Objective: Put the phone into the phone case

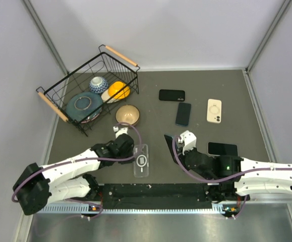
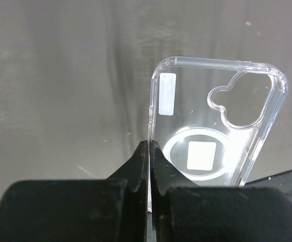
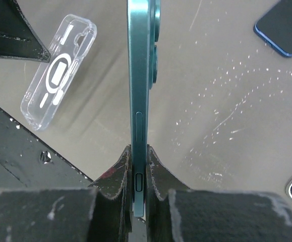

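- The clear phone case (image 1: 141, 160) lies flat on the dark surface (image 1: 226, 83), near the front and between the two arms.
- The left jaws are shut tight, pinching one long side of the case.
- The right jaws are squeezing a green-blue phone (image 3: 138, 91) by its flat front and back.
- That phone is held on its thin edge, just to the right of the case and not touching it.
- Four more phones lie flat farther back: a black phone (image 1: 172, 95), a blue phone (image 1: 183, 114), a cream phone (image 1: 214, 110) and another black one (image 1: 222, 149).
- A wire basket (image 1: 121, 56) sits at the back left with dishes inside.
- A tan bowl (image 1: 127, 115) sits just beside the basket.
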Motion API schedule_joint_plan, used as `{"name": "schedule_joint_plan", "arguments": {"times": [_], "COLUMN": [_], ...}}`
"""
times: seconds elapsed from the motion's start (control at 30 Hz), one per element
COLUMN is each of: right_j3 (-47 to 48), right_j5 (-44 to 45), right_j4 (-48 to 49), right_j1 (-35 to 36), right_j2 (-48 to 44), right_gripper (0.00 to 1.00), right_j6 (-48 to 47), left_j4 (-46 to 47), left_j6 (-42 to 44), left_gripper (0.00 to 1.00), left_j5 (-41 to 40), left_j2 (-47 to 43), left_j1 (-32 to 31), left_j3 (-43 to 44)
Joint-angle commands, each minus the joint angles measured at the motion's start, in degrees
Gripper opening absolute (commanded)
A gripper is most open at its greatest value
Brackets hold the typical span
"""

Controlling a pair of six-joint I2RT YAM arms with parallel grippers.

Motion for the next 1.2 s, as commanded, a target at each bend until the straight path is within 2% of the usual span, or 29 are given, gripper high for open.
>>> {"name": "schedule_joint_plan", "arguments": {"times": [0.0, 0.13, 0.27, 0.3, 0.33, 0.4, 0.47, 0.5, 0.57, 0.67, 0.7, 0.77, 0.8, 0.93, 0.97, 1.0, 1.17], "right_j3": [0.6, -0.6, -2.6, -2.7, -2.8, -2.6, -2.5, -2.4, -2.0, -1.1, -0.8, -0.4, -0.3, -2.4, -3.2, -4.0, -9.4], "right_j5": [1.2, 2.0, 4.1, 4.1, 3.8, 2.7, 2.0, 1.8, 0.7, -1.8, -2.5, -4.0, -4.6, -10.9, -16.0, -18.7, -30.6], "right_j4": [-0.2, -0.1, -0.1, -0.2, -0.6, -1.4, -1.5, -1.3, -0.7, 2.8, 4.0, 7.1, 8.2, 14.9, 18.0, 20.5, 33.6], "right_j1": [-0.5, -0.4, -0.5, -0.5, -0.5, -0.5, -0.5, -0.5, -0.5, -0.5, -0.5, -0.6, -0.6, -4.4, -5.9, -8.7, -13.9], "right_j2": [-1.5, -3.2, -4.9, -5.2, -5.5, -5.6, -5.4, -5.2, -4.5, -2.4, -1.3, -0.2, 0.3, 4.5, 5.2, 5.9, 9.1], "right_gripper": [0.0, 0.0, 0.0, 0.0, 0.0, 0.0, 0.0, 0.0, 0.0, 0.0, 0.0, 0.0, 0.0, 0.0, 0.0, 0.0, 0.0], "right_j6": [6.0, 6.8, 9.0, 9.6, 10.3, 13.2, 14.9, 16.4, 17.1, 17.6, 17.6, 17.9, 18.7, 21.4, 22.2, 23.6, 26.6], "left_j4": [6.6, 6.9, 8.2, 10.8, 11.9, 14.3, 15.6, 15.0, 12.5, 10.4, 10.5, 12.7, 13.5, 17.1, 17.7, 18.4, 22.1], "left_j6": [6.1, 5.7, 2.7, 3.0, 3.0, 3.0, 4.1, 4.4, 5.8, 7.6, 7.9, 8.4, 8.5, 8.3, 8.1, 8.0, 6.0], "left_gripper": [0.0, 0.0, 0.0, 0.01, 0.18, 0.39, 0.5, 0.51, 0.5, 0.4, 0.26, 0.11, 0.0, 0.0, 0.0, 0.0, 0.0], "left_j5": [1.0, 1.5, 2.0, 4.3, 5.0, 6.9, 6.9, 6.2, 3.2, 2.6, 3.4, 7.7, 8.8, 13.0, 14.0, 14.4, 16.4], "left_j2": [4.2, 12.0, 15.2, 15.4, 15.3, 13.9, 12.3, 10.4, 8.3, 3.7, 1.2, -1.0, -2.7, -4.3, -4.2, -3.6, -2.9], "left_j1": [-2.5, -3.9, -4.4, -4.4, -4.4, -4.4, -4.4, -4.3, -3.8, 0.1, 2.8, 6.8, 7.8, 9.0, 9.0, 9.0, 8.9], "left_j3": [4.1, 6.6, 8.1, 8.1, 7.8, 6.9, 6.7, 7.0, 7.3, 6.0, 4.2, 1.9, -0.5, -5.1, -6.3, -6.6, -10.4]}}
